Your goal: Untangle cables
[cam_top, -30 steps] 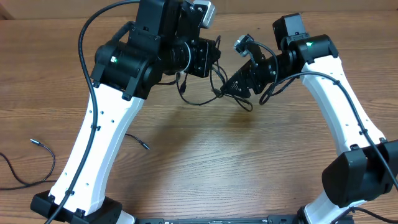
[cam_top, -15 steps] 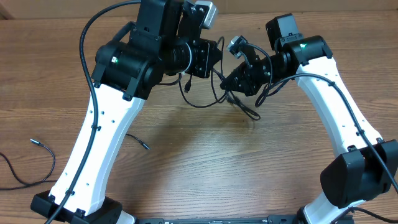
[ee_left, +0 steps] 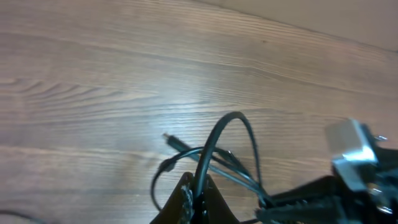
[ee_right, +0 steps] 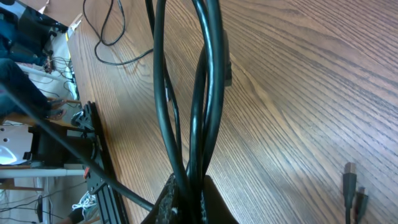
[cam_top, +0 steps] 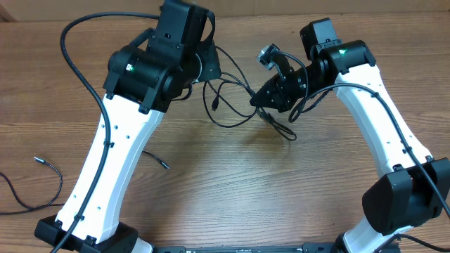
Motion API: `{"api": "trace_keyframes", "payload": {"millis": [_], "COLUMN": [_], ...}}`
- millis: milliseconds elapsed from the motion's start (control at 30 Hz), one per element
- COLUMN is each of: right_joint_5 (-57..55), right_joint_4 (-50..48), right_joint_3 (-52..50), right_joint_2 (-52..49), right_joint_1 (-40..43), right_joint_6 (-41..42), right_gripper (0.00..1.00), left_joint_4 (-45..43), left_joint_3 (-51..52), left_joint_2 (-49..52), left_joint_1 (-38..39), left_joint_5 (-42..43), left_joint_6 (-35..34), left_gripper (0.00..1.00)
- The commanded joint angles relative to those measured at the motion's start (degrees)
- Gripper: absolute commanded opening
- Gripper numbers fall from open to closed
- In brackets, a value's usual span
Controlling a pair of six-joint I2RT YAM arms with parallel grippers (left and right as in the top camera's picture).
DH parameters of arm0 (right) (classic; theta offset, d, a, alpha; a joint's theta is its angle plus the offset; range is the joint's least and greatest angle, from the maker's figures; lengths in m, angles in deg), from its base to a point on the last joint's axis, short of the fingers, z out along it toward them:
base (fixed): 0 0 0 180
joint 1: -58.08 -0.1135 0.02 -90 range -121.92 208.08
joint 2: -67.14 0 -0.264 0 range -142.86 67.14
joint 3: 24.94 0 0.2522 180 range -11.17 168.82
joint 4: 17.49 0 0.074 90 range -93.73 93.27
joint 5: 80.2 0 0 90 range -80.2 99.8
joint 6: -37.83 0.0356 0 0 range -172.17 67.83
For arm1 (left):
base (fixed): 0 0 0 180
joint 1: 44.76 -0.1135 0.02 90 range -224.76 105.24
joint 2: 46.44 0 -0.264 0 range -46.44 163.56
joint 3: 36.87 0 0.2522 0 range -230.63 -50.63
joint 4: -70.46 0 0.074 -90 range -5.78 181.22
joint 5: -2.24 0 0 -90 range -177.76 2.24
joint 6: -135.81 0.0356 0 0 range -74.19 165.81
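A tangle of thin black cables [cam_top: 226, 124] hangs between my two grippers above the middle back of the table. In the left wrist view my left gripper [ee_left: 199, 182] is shut on one looped strand [ee_left: 231, 118]; from overhead its own wrist hides it. My right gripper [cam_top: 257, 100] is shut on a bundle of strands [ee_right: 208, 74] that run up between its fingers [ee_right: 166, 198]. A plug [cam_top: 213, 103] dangles from the tangle, and a loop hangs in the air below the right gripper.
Another thin cable [cam_top: 43, 184] lies on the table at far left, with a short plug end [cam_top: 159, 164] beside the left arm's link. Small plugs [ee_right: 352, 183] rest on the wood in the right wrist view. The frame rail [ee_right: 93, 155] is at the front edge of the table.
My right gripper has closed on the cable bundle. The left wrist has turned and pulled back to the left, stretching the strands out between the two grippers.
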Motion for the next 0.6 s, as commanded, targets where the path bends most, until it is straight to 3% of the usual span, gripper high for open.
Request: {"api": "trace_keyframes", "payload": {"millis": [0,567], "right_joint_5": [1.6,9.3], "right_joint_4": [0.1,-0.2], "right_joint_3": [1.2,1.2], "right_joint_2": [3.5,14.1], "right_joint_1": [0.0,3.5], "right_joint_6": [-0.4,-0.4], "right_gripper": [0.04,0.05], "left_joint_4": [1.6,5.7], "left_joint_3": [-0.7,-0.3], "left_joint_2": [-0.1,0.2], "left_joint_1": [-2.0,-3.7], "left_joint_5": [-4.7,-6.9], "left_joint_6": [-2.4,-1.9], "left_gripper": [0.04,0.04]}}
